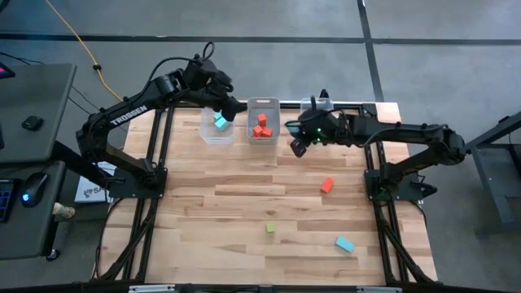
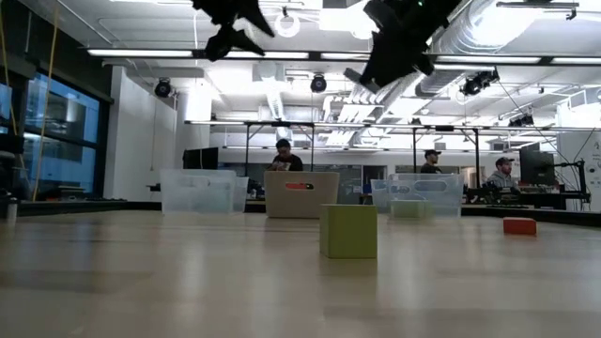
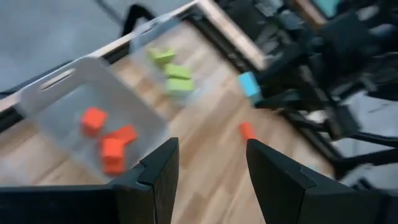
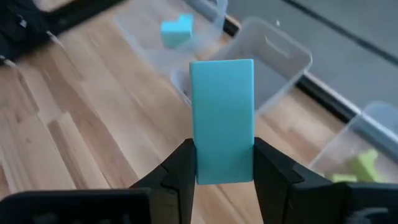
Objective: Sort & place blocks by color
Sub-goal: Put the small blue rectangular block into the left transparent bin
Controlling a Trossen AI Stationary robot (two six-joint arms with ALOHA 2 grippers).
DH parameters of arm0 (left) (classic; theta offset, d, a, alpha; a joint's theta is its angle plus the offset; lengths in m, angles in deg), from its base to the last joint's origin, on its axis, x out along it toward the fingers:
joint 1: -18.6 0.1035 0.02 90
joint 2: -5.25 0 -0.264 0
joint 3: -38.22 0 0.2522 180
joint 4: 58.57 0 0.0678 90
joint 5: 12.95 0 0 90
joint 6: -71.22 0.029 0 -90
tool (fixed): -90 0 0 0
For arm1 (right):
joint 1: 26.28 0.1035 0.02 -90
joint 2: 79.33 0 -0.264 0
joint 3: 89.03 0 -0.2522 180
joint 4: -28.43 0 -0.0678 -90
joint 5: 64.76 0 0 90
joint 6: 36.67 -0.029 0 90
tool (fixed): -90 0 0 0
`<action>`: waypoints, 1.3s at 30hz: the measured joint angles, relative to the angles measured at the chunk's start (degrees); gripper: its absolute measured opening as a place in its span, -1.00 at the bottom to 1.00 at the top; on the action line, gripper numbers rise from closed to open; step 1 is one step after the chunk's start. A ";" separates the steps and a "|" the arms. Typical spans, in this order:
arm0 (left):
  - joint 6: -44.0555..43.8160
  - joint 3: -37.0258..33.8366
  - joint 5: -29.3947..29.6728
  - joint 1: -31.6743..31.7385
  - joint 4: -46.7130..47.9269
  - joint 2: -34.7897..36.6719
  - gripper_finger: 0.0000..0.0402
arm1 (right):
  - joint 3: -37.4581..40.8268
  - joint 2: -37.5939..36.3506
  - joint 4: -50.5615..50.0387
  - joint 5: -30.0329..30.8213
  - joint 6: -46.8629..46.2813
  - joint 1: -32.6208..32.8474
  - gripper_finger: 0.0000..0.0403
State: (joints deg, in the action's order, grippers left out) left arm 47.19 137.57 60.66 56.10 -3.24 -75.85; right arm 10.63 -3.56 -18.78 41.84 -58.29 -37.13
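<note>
Left gripper (image 1: pixel 231 107) hovers above the left bin (image 1: pixel 216 130), jaws released with nothing between them; that bin holds light blue blocks (image 1: pixel 220 121). Next along, the middle bin (image 1: pixel 263 104) holds red-orange blocks (image 1: pixel 260 126). Right gripper (image 1: pixel 299 145) hangs off the worktop (image 1: pixel 212 212), just right of the middle bin, jaws clenched on a light blue bar (image 4: pixel 222 119). Right bin (image 1: pixel 311 104) behind it holds lime green blocks (image 3: pixel 171 70). Loose on the worktop, in front of the bins: a green cube (image 1: pixel 270 228), a red-orange block (image 1: pixel 327 185), a light blue block (image 1: pixel 345 243).
</note>
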 joint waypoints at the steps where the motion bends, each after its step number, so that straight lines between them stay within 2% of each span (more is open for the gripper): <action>1: -0.41 0.00 -0.38 -0.45 -1.20 0.00 -0.19 | -0.29 0.00 0.59 0.00 0.95 0.00 -0.48; 6: -1.69 0.00 -1.68 -2.26 -5.49 0.00 -0.19 | -0.55 0.00 2.44 -0.22 2.68 0.88 -0.48; 11: -2.99 0.00 -1.69 -4.30 -5.80 0.00 -0.19 | -0.55 0.00 3.83 0.09 2.56 4.19 -0.48; 24: -5.85 0.00 -1.68 -11.76 -4.53 0.00 -0.19 | -0.55 0.47 7.98 7.28 -1.17 14.05 -0.48; 31: -7.97 0.00 -1.41 -15.19 -3.99 -0.44 -0.19 | -0.59 2.94 8.37 8.72 -1.46 17.08 -0.48; 39: -11.88 -0.04 -1.21 -17.79 -2.25 -5.08 -0.19 | -0.57 5.42 9.14 9.96 6.63 17.77 -0.48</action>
State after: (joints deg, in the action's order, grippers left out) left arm 35.30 137.52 59.46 38.31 -5.50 -80.93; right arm 10.06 1.86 -9.64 51.80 -51.65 -19.36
